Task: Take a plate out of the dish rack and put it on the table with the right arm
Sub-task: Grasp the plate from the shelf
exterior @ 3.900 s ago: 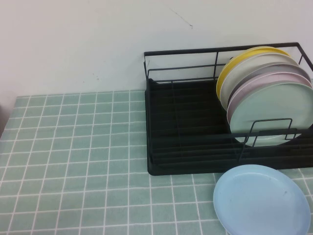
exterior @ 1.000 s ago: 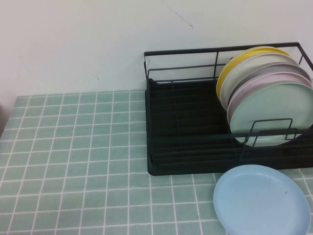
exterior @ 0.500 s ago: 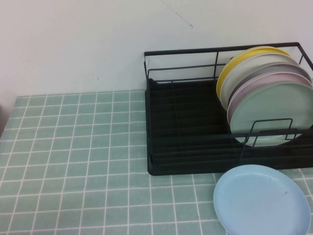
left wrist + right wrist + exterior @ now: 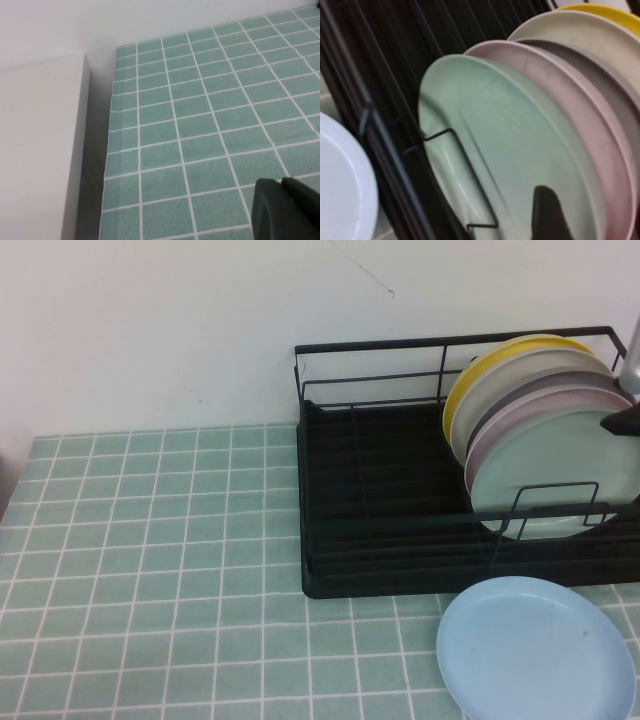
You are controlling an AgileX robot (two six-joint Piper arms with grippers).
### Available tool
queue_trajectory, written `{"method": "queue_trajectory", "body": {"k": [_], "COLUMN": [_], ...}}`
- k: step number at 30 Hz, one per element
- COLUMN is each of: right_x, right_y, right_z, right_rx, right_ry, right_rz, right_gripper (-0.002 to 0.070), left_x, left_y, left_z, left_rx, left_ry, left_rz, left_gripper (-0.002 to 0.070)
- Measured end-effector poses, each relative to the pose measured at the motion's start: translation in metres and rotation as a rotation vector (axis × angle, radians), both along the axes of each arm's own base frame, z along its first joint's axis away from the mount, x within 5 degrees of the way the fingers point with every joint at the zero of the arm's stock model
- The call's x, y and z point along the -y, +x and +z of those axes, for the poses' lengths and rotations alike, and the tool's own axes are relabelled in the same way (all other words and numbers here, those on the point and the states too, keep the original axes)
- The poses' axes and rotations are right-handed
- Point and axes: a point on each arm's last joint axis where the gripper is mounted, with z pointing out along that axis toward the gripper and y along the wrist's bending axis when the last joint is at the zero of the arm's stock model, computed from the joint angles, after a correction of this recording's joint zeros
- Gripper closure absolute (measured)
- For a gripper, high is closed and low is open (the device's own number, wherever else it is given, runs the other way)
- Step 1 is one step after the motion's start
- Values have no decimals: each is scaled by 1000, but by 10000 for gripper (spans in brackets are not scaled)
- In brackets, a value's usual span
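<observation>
The dish rack (image 4: pixel 380 540) stands at the back right of the table (image 4: pixel 150 570). Several plates stand on edge in it. The mint-green plate (image 4: pixel 555 475) is the front one, with a pink plate (image 4: pixel 560 400) right behind it. My right gripper (image 4: pixel 628 400) comes in at the right edge, at the top rims of the front plates. In the right wrist view one dark finger (image 4: pixel 547 215) lies over the face of the mint-green plate (image 4: pixel 510 150); the other finger is out of view. My left gripper (image 4: pixel 280 182) is shut and empty, well above the cloth at the table's left edge.
A light blue plate (image 4: pixel 535 650) lies flat on the table just in front of the rack. Yellow (image 4: pixel 490 365) and cream plates stand further back in the rack. A white wall runs behind the table. A white ledge (image 4: pixel 40 150) borders the table's left side.
My right gripper has come into the high view at the right edge, by the tops of the front plates. The plates and the rack have not moved.
</observation>
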Motion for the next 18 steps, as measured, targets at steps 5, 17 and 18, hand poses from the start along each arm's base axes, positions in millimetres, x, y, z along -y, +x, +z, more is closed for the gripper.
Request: {"method": "queue_trajectory", "body": {"k": [5,17,18], "right_x": [0,2,2], "right_y": [13,27,28], "right_z": [-11,-30,-31], "right_rx": [-10,17,22], "right_ry": [-31,-108,-110], "right_rz": [39,102,96], "right_gripper": [316,316,316], "left_x": [0,0,0], "left_y": [0,0,0], "left_z": [0,0,0], "left_rx": [0,0,0], "left_ry": [0,0,0], "left_rz": [0,0,0], "left_gripper": [678,678,678]}}
